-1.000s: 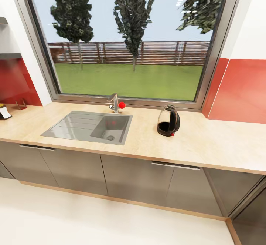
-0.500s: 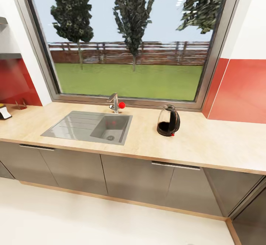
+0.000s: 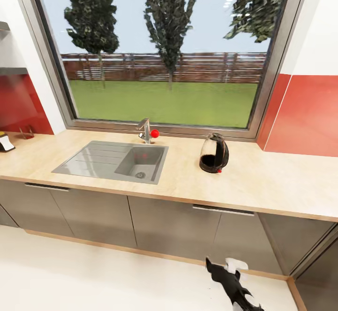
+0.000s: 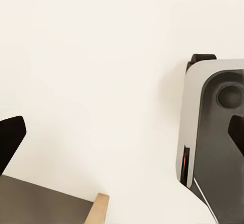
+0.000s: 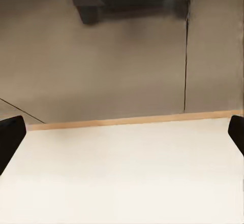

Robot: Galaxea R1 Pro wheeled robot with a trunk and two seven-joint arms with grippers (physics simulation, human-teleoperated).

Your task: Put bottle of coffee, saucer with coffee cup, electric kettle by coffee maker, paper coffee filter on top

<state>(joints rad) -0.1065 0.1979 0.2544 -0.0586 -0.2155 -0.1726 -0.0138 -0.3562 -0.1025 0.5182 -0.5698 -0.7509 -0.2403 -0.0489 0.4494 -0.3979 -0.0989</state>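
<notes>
The electric kettle [image 3: 214,153], clear-bodied with a black base and handle, stands upright on the wooden countertop [image 3: 263,184] right of the sink, below the window. My right gripper [image 3: 223,268] is low in front of the cabinets, well below and apart from the kettle. In the right wrist view the right gripper [image 5: 122,137] is open, its dark fingertips [image 5: 10,137] wide apart over the floor and cabinet base. My left gripper [image 4: 122,132] is open too, pointing at the pale floor beside my grey base [image 4: 213,132].
A grey sink [image 3: 112,160] with a tap [image 3: 146,130] and red knob is set in the counter. A small black-and-white object [image 3: 4,143] is cut off at the left edge, under a grey shelf [image 3: 11,70]. Grey cabinet doors [image 3: 173,226] run below; pale floor lies in front.
My right arm has risen into the bottom of the head view, in front of the cabinets. The kettle and the view itself have stayed still.
</notes>
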